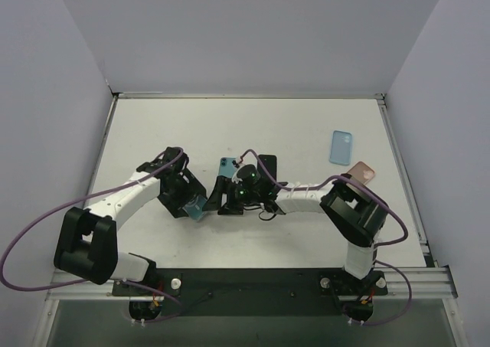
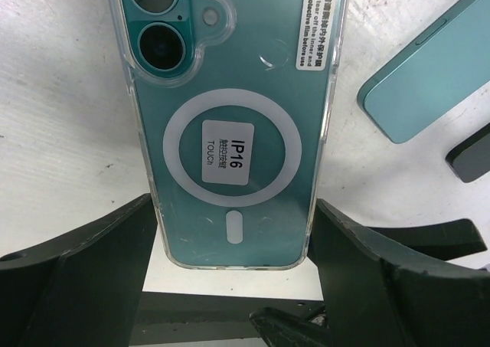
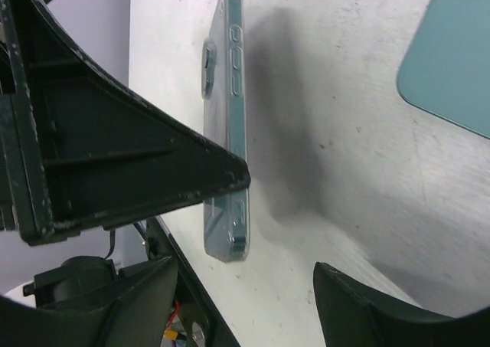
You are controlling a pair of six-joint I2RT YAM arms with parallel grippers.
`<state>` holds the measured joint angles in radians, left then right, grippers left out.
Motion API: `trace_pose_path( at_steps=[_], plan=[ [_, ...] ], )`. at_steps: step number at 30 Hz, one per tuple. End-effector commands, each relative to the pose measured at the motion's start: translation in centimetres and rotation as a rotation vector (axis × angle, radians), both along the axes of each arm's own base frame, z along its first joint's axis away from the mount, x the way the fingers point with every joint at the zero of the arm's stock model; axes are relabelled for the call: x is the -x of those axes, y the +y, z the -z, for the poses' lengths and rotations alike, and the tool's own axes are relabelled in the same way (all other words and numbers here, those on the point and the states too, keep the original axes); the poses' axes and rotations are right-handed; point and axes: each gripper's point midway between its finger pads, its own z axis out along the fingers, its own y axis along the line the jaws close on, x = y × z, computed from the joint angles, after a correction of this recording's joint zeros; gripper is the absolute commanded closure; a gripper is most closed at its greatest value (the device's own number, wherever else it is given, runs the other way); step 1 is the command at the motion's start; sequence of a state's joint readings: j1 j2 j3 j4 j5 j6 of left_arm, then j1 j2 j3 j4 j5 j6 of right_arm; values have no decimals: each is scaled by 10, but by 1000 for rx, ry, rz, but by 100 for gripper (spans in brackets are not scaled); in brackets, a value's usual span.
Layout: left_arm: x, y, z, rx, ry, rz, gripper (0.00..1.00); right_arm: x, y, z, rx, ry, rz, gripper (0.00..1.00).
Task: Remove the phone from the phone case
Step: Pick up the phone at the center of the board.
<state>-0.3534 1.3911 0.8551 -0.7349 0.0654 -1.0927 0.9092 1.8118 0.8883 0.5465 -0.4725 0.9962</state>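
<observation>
My left gripper (image 2: 233, 213) clamps the phone (image 2: 230, 79) by its case (image 2: 328, 94) edges, seemingly steadying it for my wide-open right gripper (image 3: 282, 226) to pry.

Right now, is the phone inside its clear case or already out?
Inside. In the left wrist view the teal phone, back and lenses showing, fills the clear case, which sits in the left pincer.
</observation>
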Motion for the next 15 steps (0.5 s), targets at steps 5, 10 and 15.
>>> trace_pose_path(
  at_steps=[5, 10, 15],
  plan=[
    [-2, -9, -22, 59, -36, 41, 67, -10, 30, -19, -94, -23, -65, 47],
    [-2, -11, -30, 77, -58, 46, 67, -13, 38, -22, -147, 3, -64, 68],
    [-6, -24, -44, 160, -148, 136, 55, -23, 28, -39, -239, 47, -17, 100]
  ],
)
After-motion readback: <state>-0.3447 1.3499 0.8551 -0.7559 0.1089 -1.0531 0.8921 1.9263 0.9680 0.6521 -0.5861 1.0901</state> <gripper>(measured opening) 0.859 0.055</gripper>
